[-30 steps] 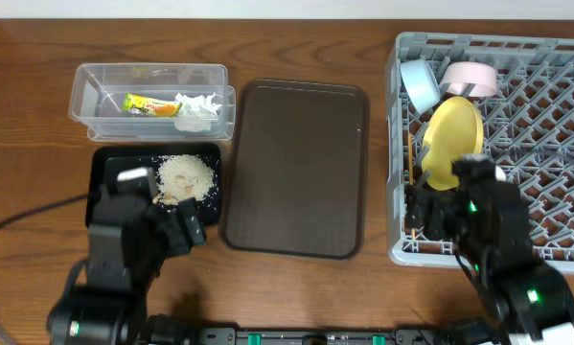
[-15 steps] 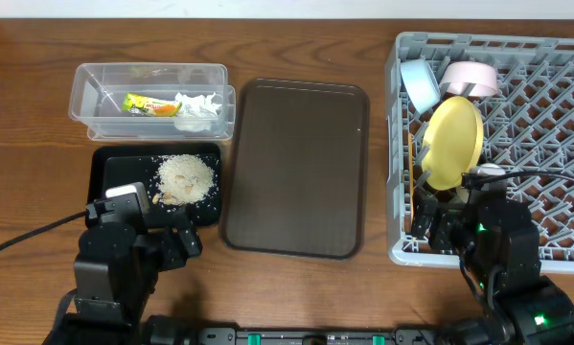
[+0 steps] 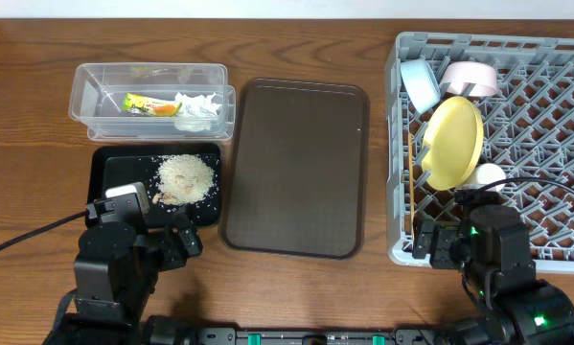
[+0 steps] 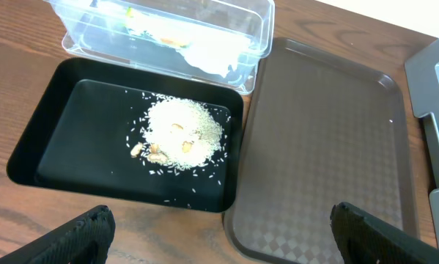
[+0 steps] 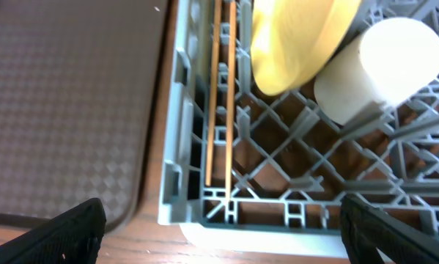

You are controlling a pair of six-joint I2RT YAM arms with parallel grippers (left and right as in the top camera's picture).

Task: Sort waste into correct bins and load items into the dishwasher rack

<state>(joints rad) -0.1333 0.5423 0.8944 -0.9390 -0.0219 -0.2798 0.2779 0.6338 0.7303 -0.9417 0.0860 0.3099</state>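
The clear tub (image 3: 104, 79) at back left holds the green-and-orange wrapper (image 3: 145, 103) and the white tissue (image 3: 196, 107). The black tray (image 3: 109, 163) in front of it holds the beige crumbs (image 3: 184, 176), which also show in the left wrist view (image 4: 181, 136). The grey rack (image 3: 545, 115) on the right holds the light blue bowl (image 3: 421, 84), the pink bowl (image 3: 470, 77), the upright yellow plate (image 3: 454, 142), the white cup (image 3: 488, 175) and the chopsticks (image 3: 412, 182) along its left wall (image 5: 220, 95). My left gripper (image 4: 219, 238) is open and empty at the black tray's front edge. My right gripper (image 5: 219, 238) is open and empty over the rack's front left corner.
The large dark brown serving tray (image 3: 296, 168) lies between the black tray and the rack, with nothing on it. The right wrist view shows the plate (image 5: 292, 44) leaning against the cup (image 5: 380, 70). Bare wooden table runs along the front edge.
My right arm has drawn back toward the table's front, and the white cup now shows beside the plate. My left arm stayed nearly still at the black tray.
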